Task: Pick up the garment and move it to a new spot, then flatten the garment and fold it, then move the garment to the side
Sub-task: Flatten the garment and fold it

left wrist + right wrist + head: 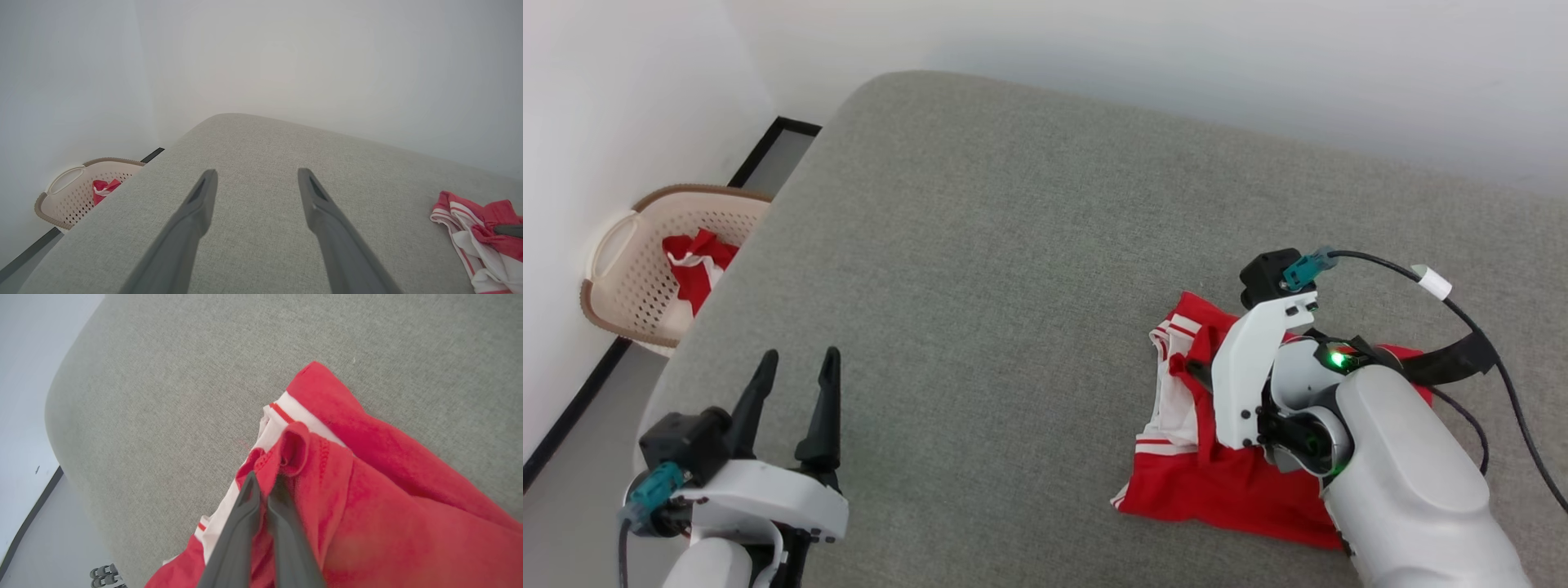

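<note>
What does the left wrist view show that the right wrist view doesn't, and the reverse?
Left wrist adds the open left pincer, and a pale basket holding red cloth by the wall. Right wrist adds the right pincer shut on a red fold of the garment, up close. Both share the grey cushion and the garment's striped edge.

Bright, even, soft light; sharp pictures

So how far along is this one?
Done: unclear; the garment lies in a compact bundle on the grey cushion, folded or merely bunched. In hand: the right claw is shut on a red fold. Left to do: carrying it off, plus flattening and folding if bunched; the left claw hangs open.
</note>
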